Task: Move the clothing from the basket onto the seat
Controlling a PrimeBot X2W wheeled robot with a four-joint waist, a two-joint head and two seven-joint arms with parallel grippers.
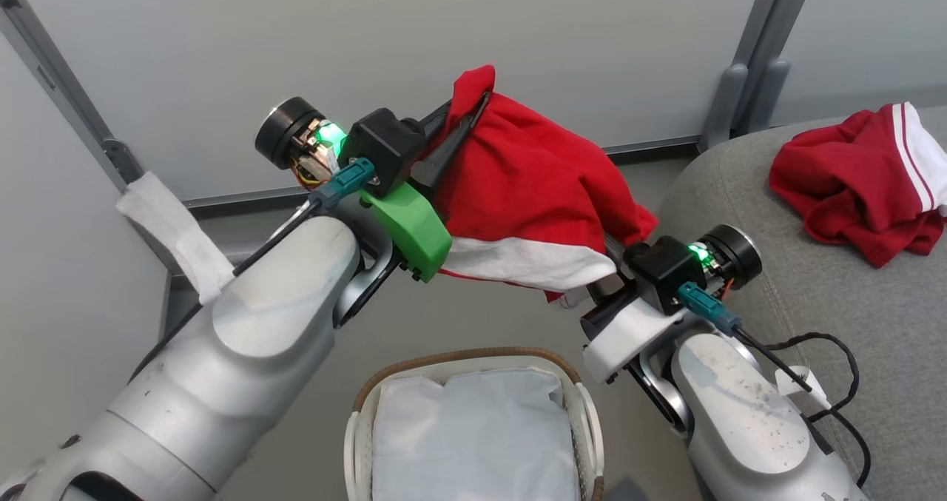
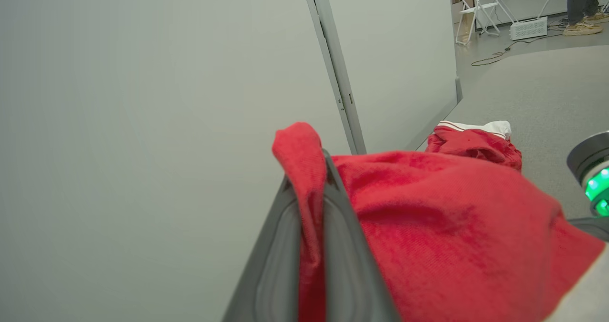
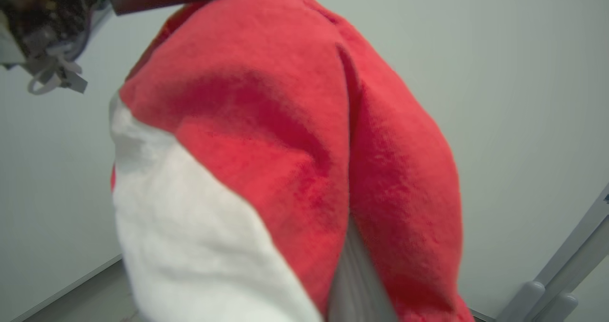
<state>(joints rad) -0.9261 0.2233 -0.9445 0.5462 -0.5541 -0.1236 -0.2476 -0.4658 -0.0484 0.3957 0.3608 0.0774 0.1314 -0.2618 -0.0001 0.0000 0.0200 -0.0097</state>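
A red garment with a white panel [image 1: 533,183] hangs stretched between my two grippers, above the basket [image 1: 459,358]. My left gripper [image 1: 481,105] is shut on its upper corner; in the left wrist view the red cloth [image 2: 452,227] is pinched between the two dark fingers [image 2: 342,227]. My right gripper [image 1: 614,253] holds the lower right end, and cloth [image 3: 266,122] covers it apart from one grey finger [image 3: 354,284]. The basket shows its white liner [image 1: 473,434]. A second red and white garment [image 1: 858,183] lies crumpled on the grey sofa [image 1: 851,301].
Pale partition panels stand close behind, with a grey post [image 1: 755,57] by the sofa's back corner. A black cable [image 1: 836,368] lies on the sofa near my right forearm. Far off in the left wrist view are a person's feet [image 2: 583,24] and a folding chair [image 2: 468,8].
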